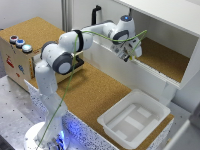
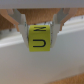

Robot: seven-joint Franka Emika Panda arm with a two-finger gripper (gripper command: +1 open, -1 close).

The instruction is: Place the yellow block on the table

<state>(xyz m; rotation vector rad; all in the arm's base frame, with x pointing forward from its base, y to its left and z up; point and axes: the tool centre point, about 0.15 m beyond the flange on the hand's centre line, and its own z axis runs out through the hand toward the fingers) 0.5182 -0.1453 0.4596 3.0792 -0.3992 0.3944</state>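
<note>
Held between the two fingers of the pincer (image 2: 41, 31), the yellow block (image 2: 40, 38) is seen close up in the wrist view, with dark letters printed on its facing side. The fingers (image 2: 22, 25) are closed against opposite sides of the block, so the pincer is narrowed to the block's width and nothing else is gripped. In the exterior view the block (image 1: 132, 57) appears only as a small yellow speck at the tip of the pincer (image 1: 131, 56), held in the air just above the front edge of the cabinet shelf (image 1: 162, 60), which is lined with cork. The white front wall of the cabinet (image 1: 125, 72) lies directly below and is seen as a pale band under the block in the wrist view.

The white arm (image 1: 70, 42) is stretched from its base at the exterior view's lower left toward the cabinet, with a green cable (image 1: 75, 65) draped along it. The tabletop (image 1: 90, 95) is spread beneath the arm, brown and cork-textured. A white bin (image 1: 134, 119) is set on it toward the exterior view's lower right, well apart from the block. A wooden box (image 1: 15, 57) with coloured buttons (image 1: 20, 43) on top stands at the exterior view's left.
</note>
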